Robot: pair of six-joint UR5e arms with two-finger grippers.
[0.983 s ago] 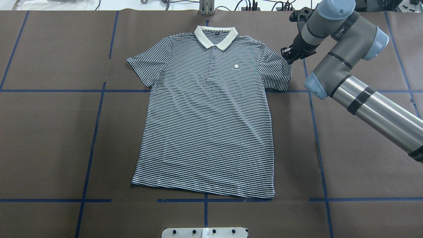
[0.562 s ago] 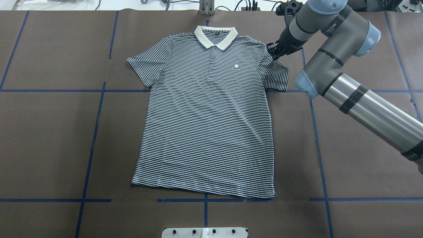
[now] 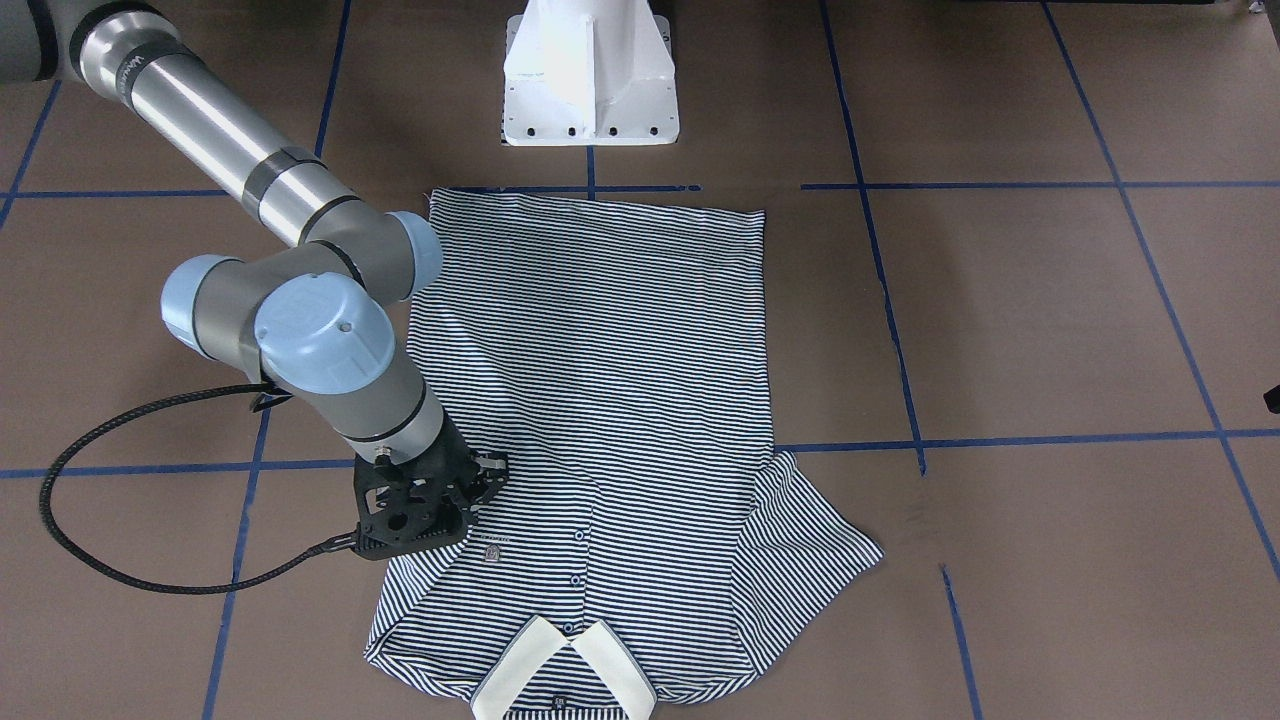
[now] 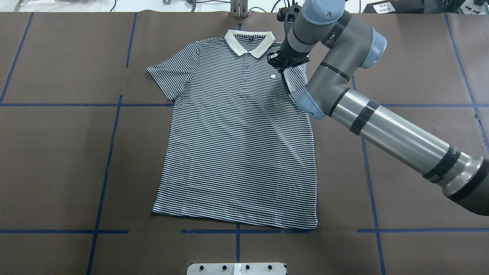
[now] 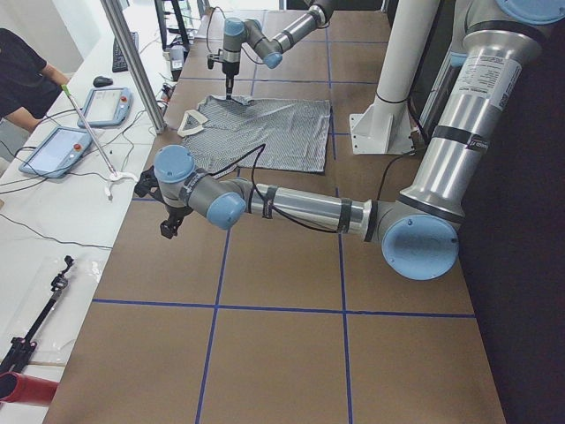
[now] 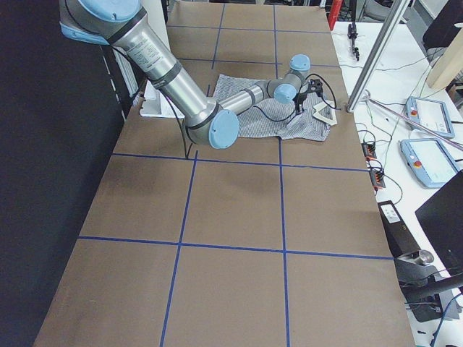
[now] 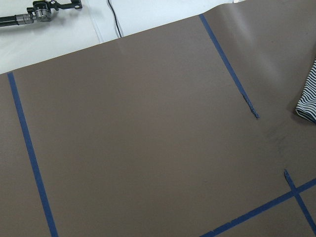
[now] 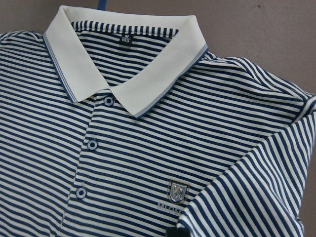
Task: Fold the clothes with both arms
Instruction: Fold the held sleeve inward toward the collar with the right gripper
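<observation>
**Right hand.** The right hand (image 4: 282, 64) is closed on the edge of the shirt's near sleeve (image 8: 256, 197). It holds that sleeve drawn inward over the chest, just beside the chest logo (image 8: 177, 190). The grip sits at the sleeve edge so that the fabric hinges at the shoulder seam. This is judged to be the first inward fold of the task.

**Garment.** The polo shirt (image 4: 237, 145) lies face up and flat at the centre of the bench (image 4: 57, 152). Its collar (image 4: 249, 42) is at the top of the overhead frame. The opposite sleeve (image 4: 168, 74) is spread out flat and not yet folded. The hem lies just above a blue tape line (image 4: 214, 231), which probably serves as an alignment mark.

**Left hand.** The left hand (image 5: 169, 216) hangs above bare bench, well apart from the shirt body. Whether it is open or closed cannot be told.

**View differences.**
- Overhead: the right arm (image 4: 382, 122) covers the shoulder region, so the fold shows only as a dark diagonal crease.
- Front-facing: the folded side is partly hidden by the right arm, with no sleeve projecting there.
- Right wrist: shows the sleeve fabric overlapping the chest stripes, and shows the buttons.
- Left wrist: shows mostly bench and tape, with a striped sleeve tip at the right edge of the frame.
- Left side view: the only view that shows the left hand.
</observation>
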